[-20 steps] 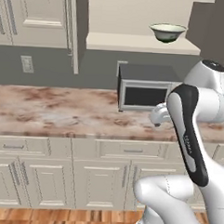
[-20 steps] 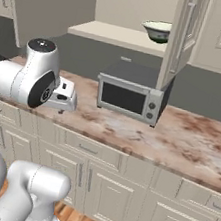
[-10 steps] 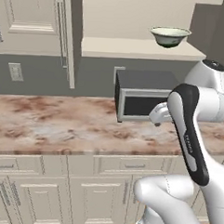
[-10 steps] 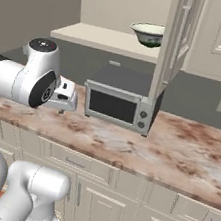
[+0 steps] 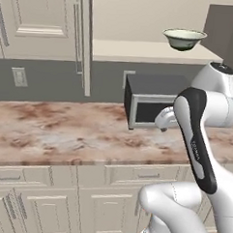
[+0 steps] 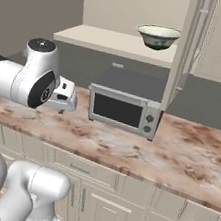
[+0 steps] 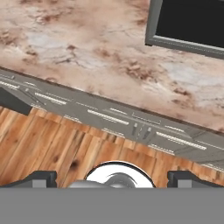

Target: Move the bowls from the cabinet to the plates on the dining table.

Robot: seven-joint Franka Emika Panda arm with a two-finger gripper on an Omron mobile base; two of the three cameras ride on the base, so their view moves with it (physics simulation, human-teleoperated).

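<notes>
The pale cream-green bowl sits upright on the open cabinet's pale inner shelf, toward the shelf's right end in the left base view, at about one o'clock from the grey microwave below it. In the right base view the same bowl stands at about twelve o'clock above the microwave, just left of the open cabinet door's edge. The microwave rests on the pinkish-brown marbled surface, near the wall.

The tool hangs over the front edge of the surface, looking down on the stone top, the beige drawer fronts and the wooden floor. Its two dark fingertips stand far apart at the bottom of the hand view, spread wide, with nothing between them. The microwave's dark door lies at about one o'clock in that view.
</notes>
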